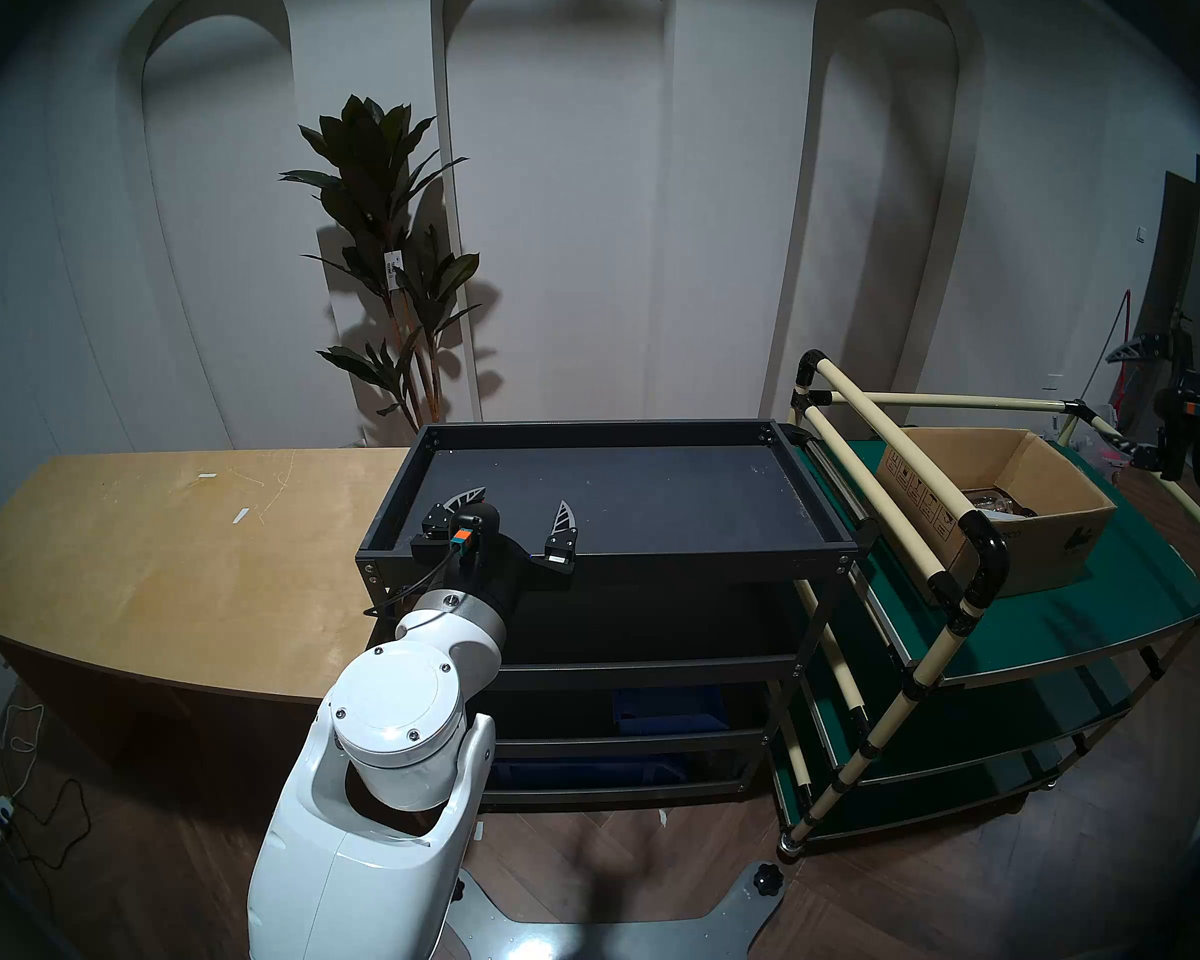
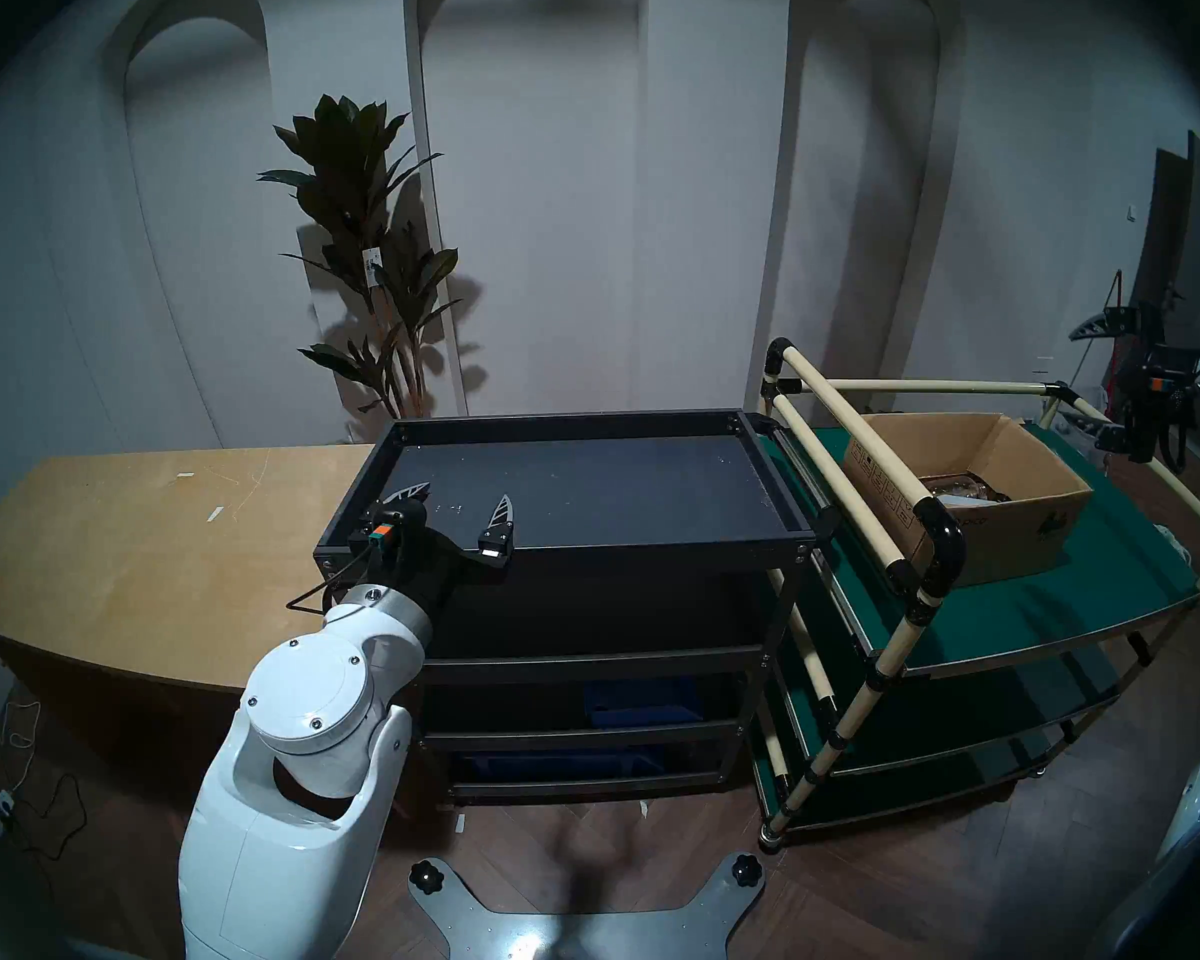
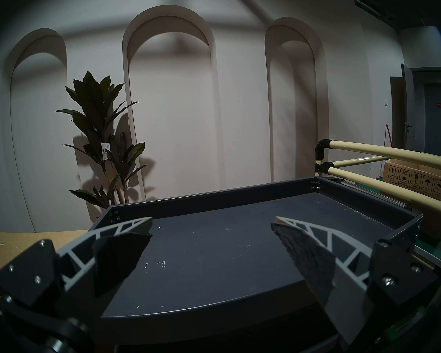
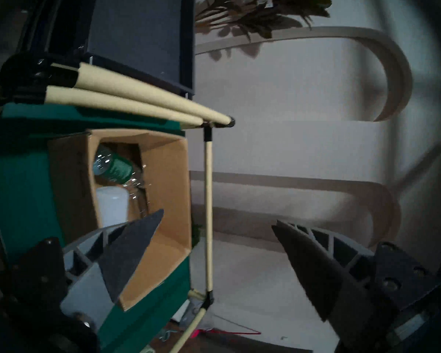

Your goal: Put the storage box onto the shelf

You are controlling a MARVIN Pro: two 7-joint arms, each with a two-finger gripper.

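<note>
Head stereo left view: the left gripper [image 1: 517, 505] sat low and left of centre in the frame, over the near rim of the shelf [image 1: 604, 562]. Its jaws stood wide apart with nothing between them; both fingers hung over the dark top tray, and I could not tell whether they touched it. Left wrist view confirmed this: the two fingertips [image 3: 140, 223] were spread toward the bottom corners, bare tray surface showing between them.

The storage box [image 1: 1040, 522] rested at right of the frame on the green top deck of the cart [image 1: 1068, 612], behind the cream rail, apart from the shelf. A bottle [image 4: 112, 166] with a green label and a white container [image 4: 112, 204] lay inside it.

The right gripper [image 1: 1137, 411] was at the far right edge of the frame, beyond the box and above the cart's far rail. Right wrist view, somewhat blurred: jaws spread wide, empty, one finger overlapping the open box in the picture, the other against the wall. No contact with the cardboard was visible.
</note>
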